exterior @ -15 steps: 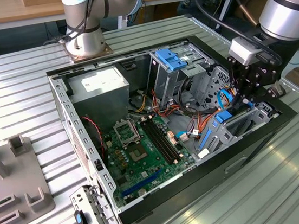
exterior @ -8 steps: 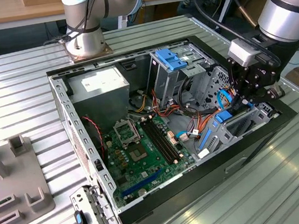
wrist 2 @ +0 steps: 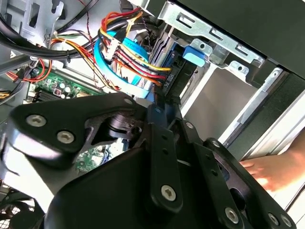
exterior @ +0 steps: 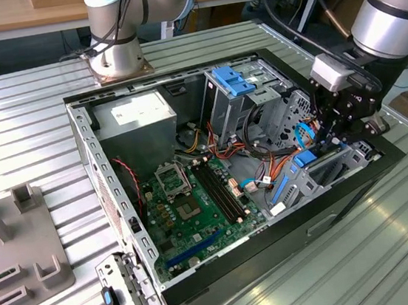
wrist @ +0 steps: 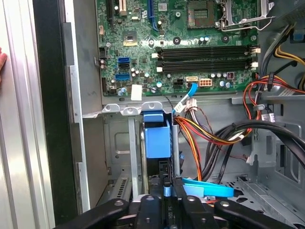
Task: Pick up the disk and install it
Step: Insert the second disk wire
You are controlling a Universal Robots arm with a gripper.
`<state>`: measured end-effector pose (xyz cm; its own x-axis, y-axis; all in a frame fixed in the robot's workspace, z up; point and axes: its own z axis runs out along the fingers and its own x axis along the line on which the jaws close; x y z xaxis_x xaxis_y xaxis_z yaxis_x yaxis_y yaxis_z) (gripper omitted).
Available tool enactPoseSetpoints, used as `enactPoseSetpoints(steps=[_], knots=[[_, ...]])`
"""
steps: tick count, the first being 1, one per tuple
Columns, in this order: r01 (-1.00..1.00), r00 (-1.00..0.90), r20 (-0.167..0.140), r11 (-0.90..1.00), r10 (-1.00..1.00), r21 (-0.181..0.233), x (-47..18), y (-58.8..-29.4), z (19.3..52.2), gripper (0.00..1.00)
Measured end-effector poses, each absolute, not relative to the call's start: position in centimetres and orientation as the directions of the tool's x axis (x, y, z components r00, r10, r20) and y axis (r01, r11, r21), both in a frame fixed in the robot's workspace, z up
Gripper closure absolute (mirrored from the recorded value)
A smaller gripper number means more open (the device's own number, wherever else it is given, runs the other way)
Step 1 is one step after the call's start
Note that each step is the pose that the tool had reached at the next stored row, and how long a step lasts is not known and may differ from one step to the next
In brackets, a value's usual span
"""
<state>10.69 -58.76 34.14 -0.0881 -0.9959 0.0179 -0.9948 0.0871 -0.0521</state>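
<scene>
The gripper [exterior: 333, 131] is reaching down into the drive bay [exterior: 324, 173] at the corner of the open computer case [exterior: 383, 156] nearest the exterior view's right. In the first wrist view its fingers [wrist: 166, 200] are standing close together, pinching the thin top edge of the disk [wrist: 157, 139], whose blue carrier is sitting upright between the bay's metal rails, already partly down in the slot. In the second wrist view, orange and blue cables [wrist 2: 125, 57] are hanging just beside the bay. The step in hand looks like the install itself, with the pick-up done. Seating it would call for a straight push along the rails, keeping the carrier square and clear of those cables.
</scene>
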Motion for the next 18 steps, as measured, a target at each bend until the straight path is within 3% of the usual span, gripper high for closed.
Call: enactPoseSetpoints(steps=[1,2,9,14,18], knots=[[-0.995,-0.088,0.018,0.087,-0.996,-0.052,10.7,-58.8,34.1,0.77],[-0.995,-0.088,0.018,0.087,-0.996,-0.052,10.7,-58.8,34.1,0.71],[-0.995,-0.088,0.018,0.087,-0.996,-0.053,10.7,-58.8,35.5,0.71],[-0.994,-0.088,0.017,0.087,-0.996,-0.060,10.7,-58.8,39.0,0.71],[-0.994,-0.088,0.018,0.087,-0.996,-0.060,10.7,-58.7,39.0,0.71]])
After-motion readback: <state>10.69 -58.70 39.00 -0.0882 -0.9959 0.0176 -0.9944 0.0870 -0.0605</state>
